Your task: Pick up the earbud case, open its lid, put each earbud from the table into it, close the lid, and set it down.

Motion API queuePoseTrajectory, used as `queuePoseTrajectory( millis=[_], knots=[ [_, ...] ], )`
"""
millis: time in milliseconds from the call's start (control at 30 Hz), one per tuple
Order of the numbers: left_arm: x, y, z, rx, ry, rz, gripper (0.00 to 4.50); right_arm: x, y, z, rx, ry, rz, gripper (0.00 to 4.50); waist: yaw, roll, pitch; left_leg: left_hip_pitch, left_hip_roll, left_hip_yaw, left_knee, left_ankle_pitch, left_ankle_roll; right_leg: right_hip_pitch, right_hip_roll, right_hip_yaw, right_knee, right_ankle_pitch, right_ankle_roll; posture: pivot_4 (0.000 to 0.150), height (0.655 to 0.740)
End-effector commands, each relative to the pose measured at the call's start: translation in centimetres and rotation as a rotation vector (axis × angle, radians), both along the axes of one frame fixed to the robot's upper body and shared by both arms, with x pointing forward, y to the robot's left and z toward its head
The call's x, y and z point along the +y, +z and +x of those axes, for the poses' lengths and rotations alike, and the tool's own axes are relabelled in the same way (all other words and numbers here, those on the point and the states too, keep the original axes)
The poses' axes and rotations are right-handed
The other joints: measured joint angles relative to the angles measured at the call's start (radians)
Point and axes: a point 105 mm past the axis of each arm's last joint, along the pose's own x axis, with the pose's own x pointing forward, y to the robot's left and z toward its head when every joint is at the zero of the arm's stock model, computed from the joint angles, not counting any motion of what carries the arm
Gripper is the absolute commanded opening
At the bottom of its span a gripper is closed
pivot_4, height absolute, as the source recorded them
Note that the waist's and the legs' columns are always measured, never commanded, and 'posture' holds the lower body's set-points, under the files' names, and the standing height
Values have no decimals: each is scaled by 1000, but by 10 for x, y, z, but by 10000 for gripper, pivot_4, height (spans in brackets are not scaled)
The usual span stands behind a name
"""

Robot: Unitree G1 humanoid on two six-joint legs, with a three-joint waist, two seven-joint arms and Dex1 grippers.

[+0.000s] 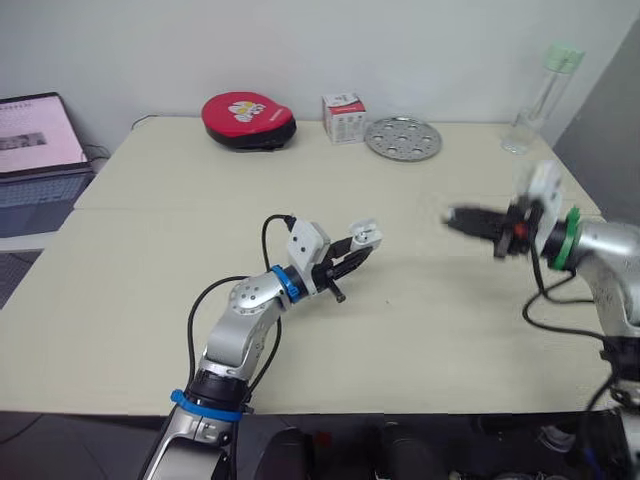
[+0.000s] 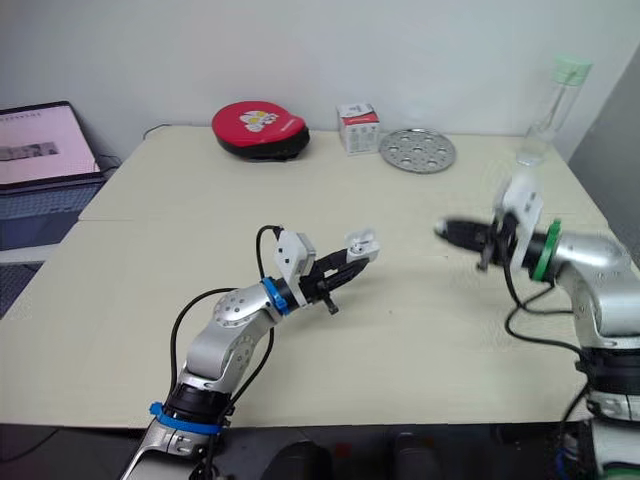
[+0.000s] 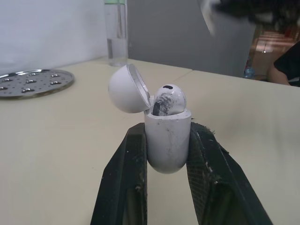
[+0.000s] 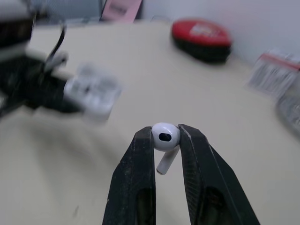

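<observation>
Left gripper (image 2: 352,258) is over the middle of the table (image 1: 180,230), its fingers (image 3: 126,178) clamped on the lower body of the earbud case (image 3: 167,140), which is held clear of the table. The lid (image 3: 124,89) is flipped open and one earbud (image 3: 168,99) sits in one slot. Right gripper (image 1: 462,218) hangs to the right, well apart from the case, its fingers (image 4: 136,187) pinched on the head of the second earbud (image 4: 164,136), with the stem hanging down at a tilt. Stage looks like carrying the second earbud to the free slot. The tilted stem may not line up with the slot and could jam on the rim or bump the seated earbud. The grip is on a round head, so any side push at insertion could squirt the earbud out onto the table. The case is held only low on its body, so downward pressure could rock it between the fingers. A finger clipping the open lid could snap it shut early.
</observation>
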Motion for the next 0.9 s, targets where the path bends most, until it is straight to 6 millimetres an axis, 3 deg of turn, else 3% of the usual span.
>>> queuePoseTrajectory(
  millis=[33,233,467,700,900],
  knots=[
    [-6,24,1,-51,-43,-64,7461,14,24,-6,-55,-61,142,3799,5,0,0,0,0,0,1,0,0,0,-1,0,0,0,0,1500,7400],
    [-16,41,3,-60,-90,-110,7461,49,18,-18,-62,-48,193,3799,5,0,0,-2,-1,1,1,-1,1,-1,-1,1,0,0,0,1500,7400],
    [-22,44,3,-63,-111,-121,7461,69,8,-26,-60,-28,216,3799,-9,0,0,0,0,1,1,0,1,-1,1,1,1,0,1,1500,7400],
    [-22,43,3,-65,-116,-119,7461,71,-10,-25,-27,-58,179,3799,-12,0,0,-1,0,1,0,0,1,-1,2,1,0,0,1,1500,7400],
    [-23,46,2,-75,-122,-120,7461,64,-12,-18,-44,-104,154,3799,-14,0,0,-1,0,1,0,0,1,-1,2,1,1,-1,2,1500,7400]
  ],
)
